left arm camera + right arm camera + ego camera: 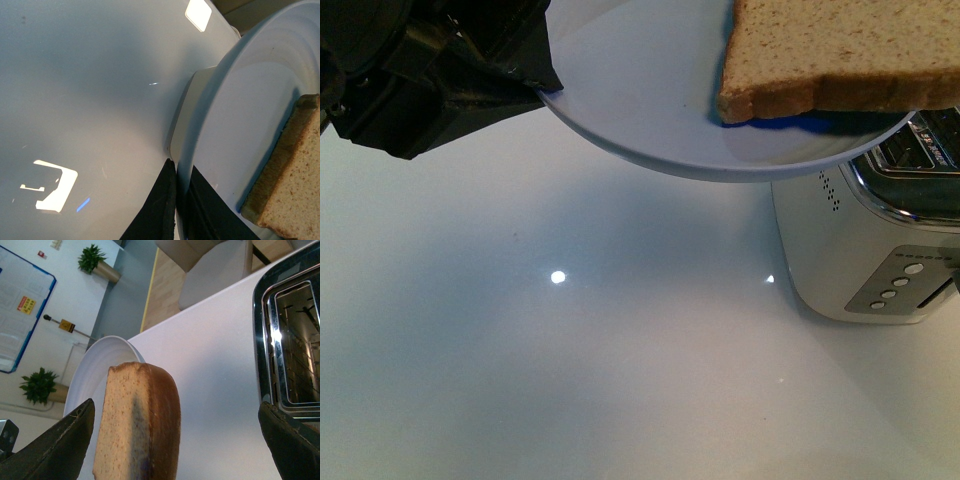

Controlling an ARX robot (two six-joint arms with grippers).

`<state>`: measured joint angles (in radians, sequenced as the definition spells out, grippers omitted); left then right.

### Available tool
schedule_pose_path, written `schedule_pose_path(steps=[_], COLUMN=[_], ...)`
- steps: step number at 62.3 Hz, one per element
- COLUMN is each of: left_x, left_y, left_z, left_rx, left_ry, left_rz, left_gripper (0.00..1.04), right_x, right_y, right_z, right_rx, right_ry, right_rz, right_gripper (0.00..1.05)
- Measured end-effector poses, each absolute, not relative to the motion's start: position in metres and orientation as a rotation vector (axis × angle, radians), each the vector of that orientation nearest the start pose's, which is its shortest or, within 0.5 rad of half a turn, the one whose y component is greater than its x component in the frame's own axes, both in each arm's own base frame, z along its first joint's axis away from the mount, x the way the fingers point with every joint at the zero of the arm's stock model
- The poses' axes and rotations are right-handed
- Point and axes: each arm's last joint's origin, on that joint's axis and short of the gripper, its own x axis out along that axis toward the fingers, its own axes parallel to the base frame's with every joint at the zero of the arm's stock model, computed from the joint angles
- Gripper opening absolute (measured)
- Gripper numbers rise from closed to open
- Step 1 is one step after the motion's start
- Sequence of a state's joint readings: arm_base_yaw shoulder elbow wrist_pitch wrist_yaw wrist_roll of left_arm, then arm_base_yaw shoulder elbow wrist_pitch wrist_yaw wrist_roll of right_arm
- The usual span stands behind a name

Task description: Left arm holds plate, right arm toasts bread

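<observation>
Bread (840,50), a single tan-brown slice with a darker crust, lies flat on the plate (640,100) at the top of the front view, on the side of the plate away from the left gripper (545,85). A bluish shadow shows under the slice's near edge. The plate is round, pale blue-grey, with a shallow raised rim, and it is held clear of the white glossy surface (570,380). The left gripper is clamped on the plate rim: in the left wrist view its black fingers (160,210) sit one on each side of the rim, with the plate (235,125) and the bread (290,185) beyond them. In the front view the plate's far side overlaps the top of the toaster (860,260), a metal-sided unit standing on the surface with a column of round buttons (900,282) on its front panel. In the right wrist view the right gripper (175,410) has its jaws set wide apart. The bread (140,425) stands between them, just beside one finger and not gripped, with the plate (95,370) behind it. The open toaster slot (295,340) lies near the other finger.
</observation>
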<state>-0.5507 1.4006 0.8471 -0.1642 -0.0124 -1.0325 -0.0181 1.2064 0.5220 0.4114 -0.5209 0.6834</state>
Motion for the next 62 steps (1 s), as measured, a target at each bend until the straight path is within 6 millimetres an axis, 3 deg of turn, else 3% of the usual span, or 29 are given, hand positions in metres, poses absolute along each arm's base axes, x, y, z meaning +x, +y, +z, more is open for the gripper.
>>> schedule_pose_path(steps=[14,29,34,46,50,62], left_x=[0.246,0.247,0.247,0.248,0.248,0.248], left_y=[-0.151,-0.151,-0.15,-0.149,-0.149,-0.149], left_z=[0.225,0.225,0.225,0.225,0.225,0.225], left_rx=[-0.77,-0.771,-0.775,-0.778,-0.778,-0.781], left_ry=[0.884,0.883,0.883,0.882,0.883,0.882], left_rz=[-0.119,-0.12,-0.117,-0.113,-0.115,-0.116], left_gripper=[0.03,0.03,0.03,0.03,0.03,0.03], right_x=[0.252,0.25,0.246,0.239,0.236,0.23], right_y=[0.022,0.029,0.03,0.03,0.029,0.025], right_z=[0.212,0.212,0.218,0.229,0.232,0.247], right_rx=[0.775,0.781,0.777,0.777,0.779,0.786], right_ry=[0.469,0.486,0.473,0.442,0.434,0.405], right_rz=[0.42,0.428,0.44,0.463,0.468,0.481], right_gripper=[0.96,0.59,0.39,0.09,0.04,0.03])
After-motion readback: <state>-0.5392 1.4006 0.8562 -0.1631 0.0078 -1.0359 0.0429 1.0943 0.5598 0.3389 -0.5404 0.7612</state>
